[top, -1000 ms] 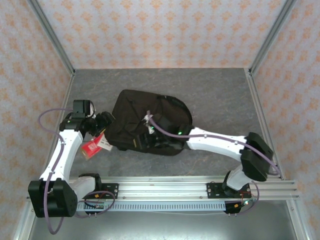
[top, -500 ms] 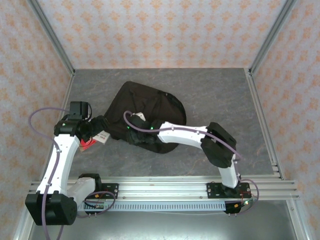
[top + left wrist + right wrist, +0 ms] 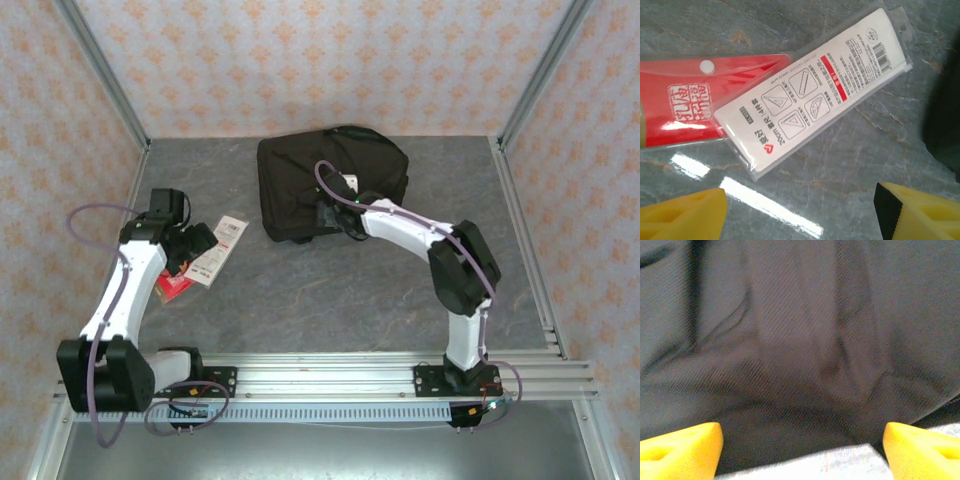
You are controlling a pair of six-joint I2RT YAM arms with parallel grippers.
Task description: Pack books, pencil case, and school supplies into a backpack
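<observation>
Since a second ago the backpack [image 3: 300, 175] has slid to the far side of the surface [image 3: 400, 290], right fingers [image 3: 680, 447] apart at its near side, while left fingers [image 3: 680, 215] hang apart over the white-and-red card [image 3: 815, 90] and red packet [image 3: 680, 110], both not yet packed

Left arm [image 3: 118, 300] stands tall from its base, wrist bent inward, left gripper [image 3: 196, 243] angled down and to the right. Its jaws are spread wide, yellow fingertips [image 3: 685, 215] well apart. Right arm [image 3: 440, 250] folds at the elbow, forearm stretched far and leftward. Right gripper [image 3: 326, 214] sits low, its jaws also wide.
</observation>
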